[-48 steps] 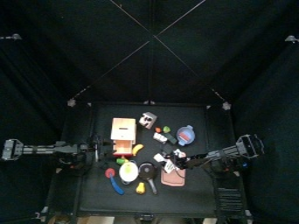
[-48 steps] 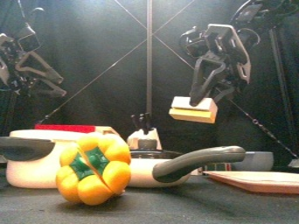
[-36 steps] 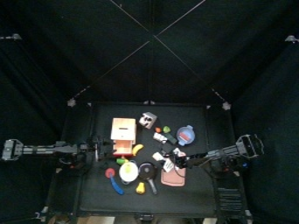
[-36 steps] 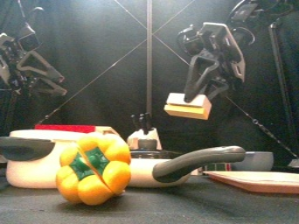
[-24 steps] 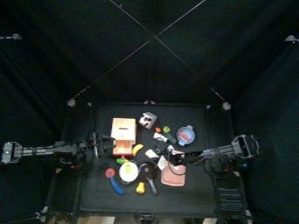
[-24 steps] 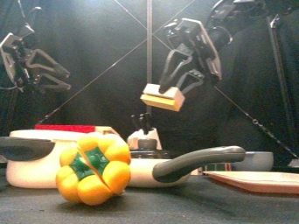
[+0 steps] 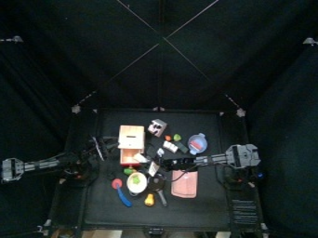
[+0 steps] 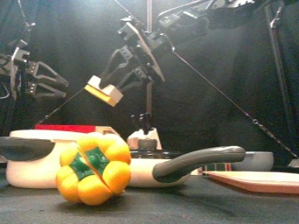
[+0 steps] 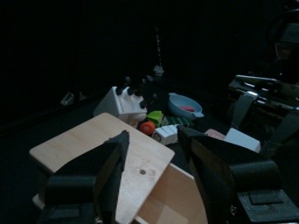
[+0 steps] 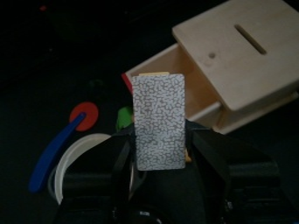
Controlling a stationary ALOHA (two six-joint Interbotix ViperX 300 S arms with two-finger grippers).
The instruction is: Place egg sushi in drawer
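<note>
Egg sushi held in the air beside the wooden drawer

The drawer [image 10: 239, 54] stands just past the right gripper [image 10: 158, 162], pulled out most of the way; I can see inside it. The egg sushi [image 10: 156, 118] is pinched between that gripper's jaws, its long axis running out along them, above the table, near the drawer's front. The left gripper [image 9: 163, 171] hangs spread wide, holding nothing.
</note>
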